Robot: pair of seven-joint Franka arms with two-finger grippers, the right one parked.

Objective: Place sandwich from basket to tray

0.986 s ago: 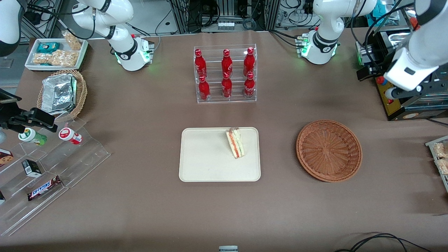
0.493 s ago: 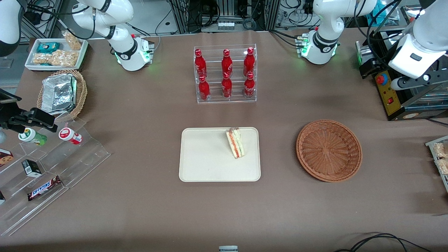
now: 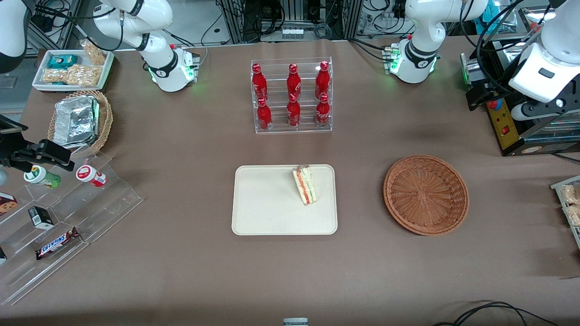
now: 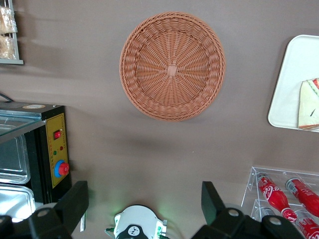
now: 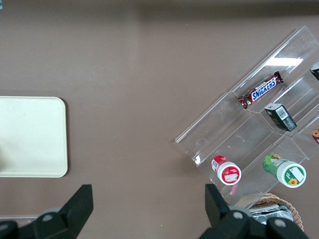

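Only the working arm has shifted over the past second, swinging up and away toward its own end of the table, where it now hangs high near the table's edge; sandwich, tray and basket lie exactly as they did. The pincer [image 4: 144, 209] stands wide open and holds nothing, its two dark fingers [image 4: 75, 201] spread well apart above bare table. The sandwich [image 3: 304, 185] sits on the cream tray [image 3: 263, 213] at mid-table, resting close to the tray edge that faces the basket, its red and green layers showing. The reddish-brown wicker basket [image 3: 426, 194] lies well apart from the tray, toward the working arm's end of the table, and has nothing in it (the wrist camera looks straight down into its bare weave). By the look of things the transfer is complete: the sandwich is released and settled, and the arm's retreat reads as the closing move. A rack of red bottles [image 3: 292, 95] stands nearer the table's edge where the arms are mounted, untouched.
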